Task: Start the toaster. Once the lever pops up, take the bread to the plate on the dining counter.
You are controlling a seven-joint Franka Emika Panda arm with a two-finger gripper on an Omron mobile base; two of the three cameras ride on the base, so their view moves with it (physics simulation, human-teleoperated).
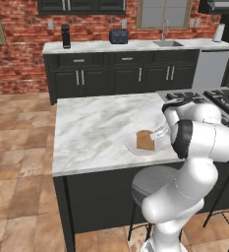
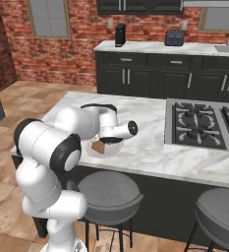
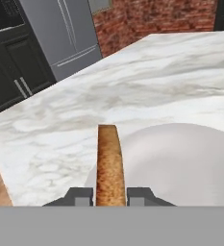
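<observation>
The gripper [image 3: 110, 194] is closed on the bread [image 3: 109, 163]: in the hand view the two fingers [image 3: 80, 196] press the slice from either side, and it stands on edge between them. The bread [image 1: 145, 140] is upright over the plate [image 1: 131, 144], at or just above it; whether it touches cannot be told. The plate [image 3: 190, 158] lies on the marble surface [image 1: 91, 128] of the island, near its front edge, left of the stove burners [image 2: 197, 123]. From the right base view the bread [image 2: 98, 146] shows under the hand, with the plate [image 2: 108, 151] partly hidden by the arm.

The toaster [image 1: 118, 36] sits well apart on the far wall counter [image 1: 135, 46], between a tall black appliance [image 1: 66, 35] and the sink [image 1: 167, 43]. Two grey stools [image 2: 108, 192] stand at the near side of the island.
</observation>
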